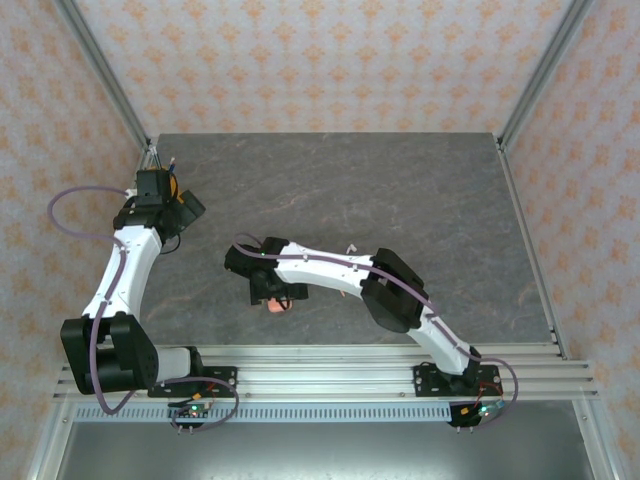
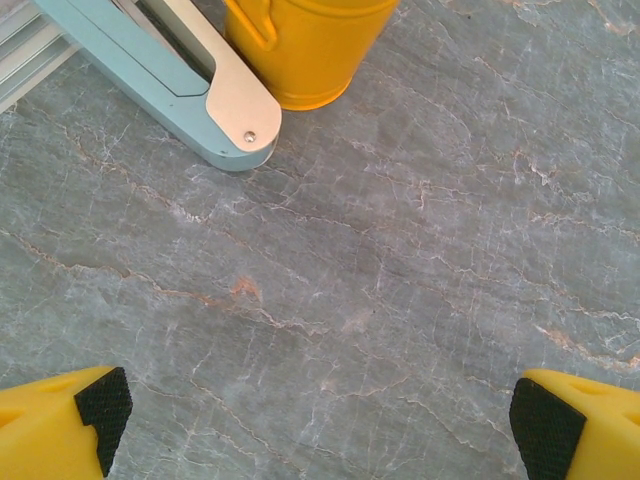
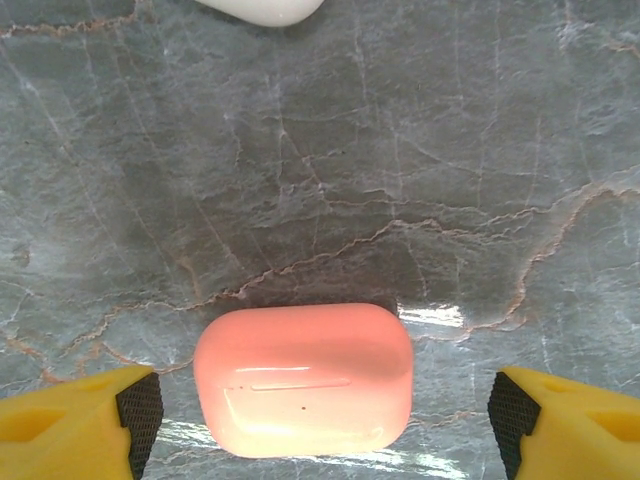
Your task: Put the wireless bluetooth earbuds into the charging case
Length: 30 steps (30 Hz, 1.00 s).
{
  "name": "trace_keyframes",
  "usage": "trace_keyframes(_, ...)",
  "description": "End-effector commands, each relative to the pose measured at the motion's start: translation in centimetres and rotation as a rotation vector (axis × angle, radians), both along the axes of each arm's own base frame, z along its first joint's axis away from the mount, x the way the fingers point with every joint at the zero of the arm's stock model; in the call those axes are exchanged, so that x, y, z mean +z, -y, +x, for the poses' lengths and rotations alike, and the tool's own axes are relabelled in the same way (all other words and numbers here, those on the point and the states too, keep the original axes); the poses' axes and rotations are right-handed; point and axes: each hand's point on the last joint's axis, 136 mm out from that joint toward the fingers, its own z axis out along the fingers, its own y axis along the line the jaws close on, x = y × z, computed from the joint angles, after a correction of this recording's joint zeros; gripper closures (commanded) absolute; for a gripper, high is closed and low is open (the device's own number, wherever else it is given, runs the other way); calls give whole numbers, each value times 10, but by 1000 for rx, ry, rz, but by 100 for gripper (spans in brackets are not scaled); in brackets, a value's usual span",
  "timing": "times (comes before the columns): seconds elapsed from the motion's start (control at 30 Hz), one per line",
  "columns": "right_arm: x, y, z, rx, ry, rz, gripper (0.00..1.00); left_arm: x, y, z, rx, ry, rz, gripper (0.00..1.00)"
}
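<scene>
Centring looked like the key to a good grasp. The right gripper (image 3: 325, 415) stood wide open and empty, its pads (image 3: 140, 412) astride the pink case (image 3: 303, 378). The case lay flat on the table (image 3: 420, 180), lid apparently shut. It sat nearer the 9 o'clock pad, so a small shift toward 9 before closing would have helped. Its glossy, rounded shell seemed likely to squirt out of an uneven pinch. A white object (image 3: 262, 8) lay at 12 o'clock, well apart. The left gripper (image 2: 320, 410) hung fully open, holding nothing.
</scene>
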Motion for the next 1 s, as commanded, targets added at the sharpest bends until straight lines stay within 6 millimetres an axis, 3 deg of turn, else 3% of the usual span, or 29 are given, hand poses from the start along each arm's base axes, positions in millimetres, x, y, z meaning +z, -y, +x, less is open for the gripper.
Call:
trace_keyframes(0.0,-15,6,-5,16,-24,-49,14,0,0,-5,-5,0,-5,0)
trace_keyframes(0.5,-34,3,-10,-1,-68,-61,18,3,-1,-9,-17,-4,13,0)
trace_keyframes(0.97,-34,8,-14,-31,-77,-58,26,7,2,-6,-15,20,-9,0)
